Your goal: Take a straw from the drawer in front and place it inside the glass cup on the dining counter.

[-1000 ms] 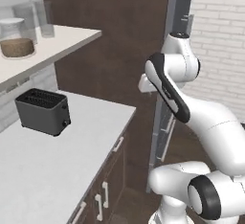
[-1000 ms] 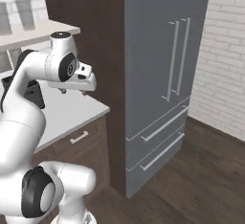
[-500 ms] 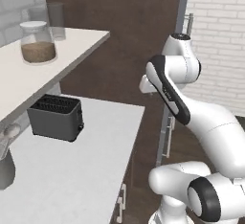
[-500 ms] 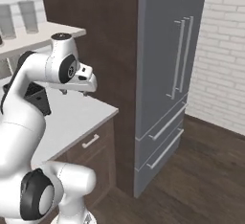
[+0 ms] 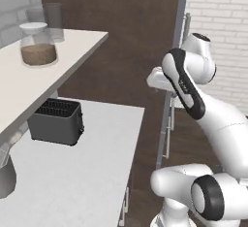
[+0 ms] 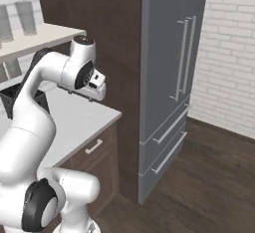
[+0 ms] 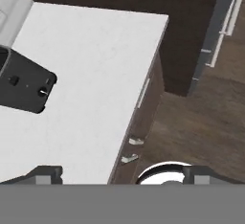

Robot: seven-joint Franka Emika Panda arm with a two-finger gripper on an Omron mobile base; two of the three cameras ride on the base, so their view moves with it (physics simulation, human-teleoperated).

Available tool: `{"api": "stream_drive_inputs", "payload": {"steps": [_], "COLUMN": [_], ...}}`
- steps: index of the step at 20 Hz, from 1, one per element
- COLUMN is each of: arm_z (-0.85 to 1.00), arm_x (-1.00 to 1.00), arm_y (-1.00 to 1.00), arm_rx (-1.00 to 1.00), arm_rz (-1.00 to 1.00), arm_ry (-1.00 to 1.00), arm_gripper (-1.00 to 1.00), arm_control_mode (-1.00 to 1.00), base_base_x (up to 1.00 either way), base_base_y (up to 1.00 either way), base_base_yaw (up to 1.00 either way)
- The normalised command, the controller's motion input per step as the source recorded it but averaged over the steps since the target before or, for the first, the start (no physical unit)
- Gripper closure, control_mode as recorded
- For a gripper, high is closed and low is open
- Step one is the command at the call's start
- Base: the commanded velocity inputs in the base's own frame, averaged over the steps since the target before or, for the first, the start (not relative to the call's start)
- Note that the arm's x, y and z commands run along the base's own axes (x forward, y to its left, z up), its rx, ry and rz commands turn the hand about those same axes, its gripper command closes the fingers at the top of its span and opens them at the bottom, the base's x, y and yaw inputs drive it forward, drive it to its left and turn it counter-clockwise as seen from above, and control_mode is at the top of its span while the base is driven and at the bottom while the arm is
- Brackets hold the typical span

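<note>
Nothing is done yet: the gripper [image 7: 122, 174] hangs above the counter [image 7: 86, 74] near the toaster [image 7: 24, 82], jaws spread and empty, the drawer [image 7: 142, 94] closed

Home kitchen, white worktop [image 5: 92, 172] with black toaster [image 5: 55, 121], dark wood cabinets [image 6: 99, 160], grey fridge [image 6: 172, 72], brick wall [image 6: 231, 53]

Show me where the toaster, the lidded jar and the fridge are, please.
black toaster [image 5: 54, 121], left base view, its front side.
lidded jar [image 5: 38, 50], left base view, its glass belly.
grey fridge [image 6: 167, 53], right base view, its upper door.
</note>
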Motion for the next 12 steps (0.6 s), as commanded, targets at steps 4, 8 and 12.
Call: {"api": "stream_drive_inputs", "payload": {"steps": [4, 8, 12], "arm_z": [-0.17, -0.51, -0.66], "arm_x": [0.00, 0.00, 0.14], "arm_y": [-0.87, -0.81, -0.62], "arm_rx": [0.51, 0.59, 0.63], "arm_rz": [-0.03, 0.00, 0.00], "arm_ry": [0.00, -0.01, -0.01], "arm_gripper": [-1.00, -1.00, -1.00], "arm_control_mode": [-1.00, -1.00, -1.00], "base_base_x": [0.00, 0.00, 0.00], "base_base_y": [0.00, 0.00, 0.00], "base_base_yaw": [0.00, 0.00, 0.00]}}
